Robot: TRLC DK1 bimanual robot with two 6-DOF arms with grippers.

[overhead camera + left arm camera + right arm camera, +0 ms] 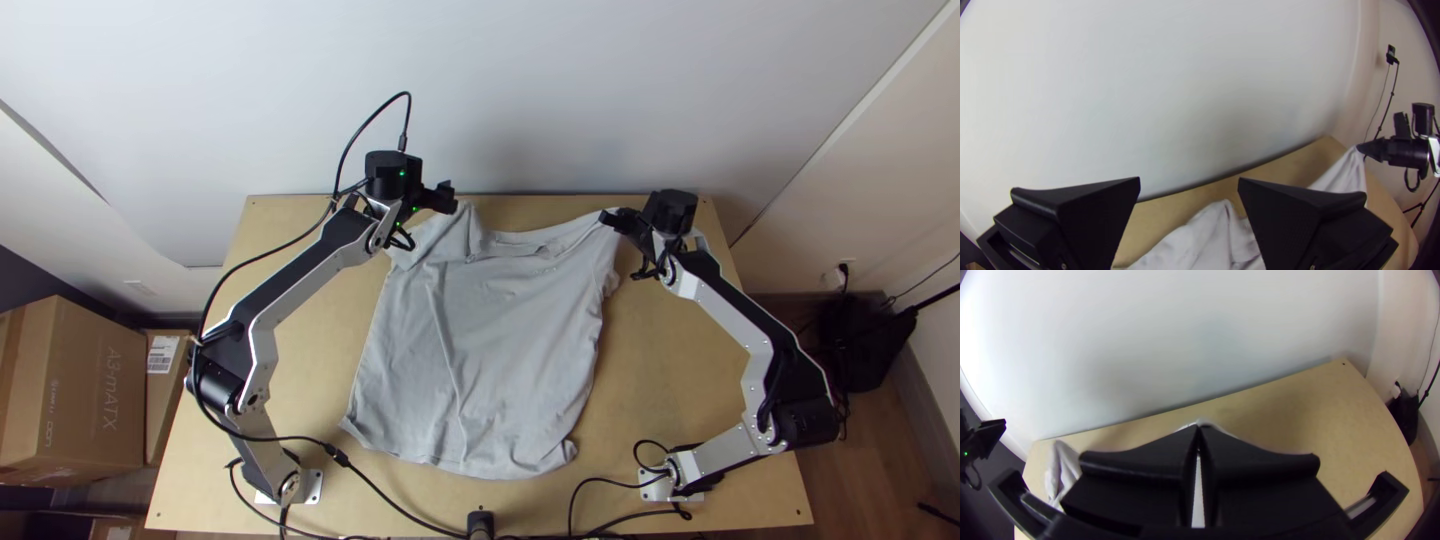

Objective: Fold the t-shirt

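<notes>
The t-shirt [490,350] lies spread, unfolded, across the middle of the worktop [660,370], its collar [512,250] toward the far edge and its hem toward the near one. A long crease runs down the body, the side toward the right arm is wavy, and the hem's corner on that side is rumpled. Both shoulder ends rise into soft peaks.

The right pincer [608,218] is clamped on the shoulder end on its own side, and in the left wrist view the cloth stretches up to its tips in a raised slope. The left pincer [448,197] is just beside the other peak, close to the worktop's far edge; its fingers [1092,210] stand wide apart, with cloth visible between and beyond them.

The left arm [300,285] and right arm [750,335] reach up either side of the shirt from their bases near the worktop's near corners. Black cables [395,508] run along the near edge. A pale wall [560,90] stands behind, cardboard boxes [75,390] are at the left, and a black bag [862,345] is at the right.
</notes>
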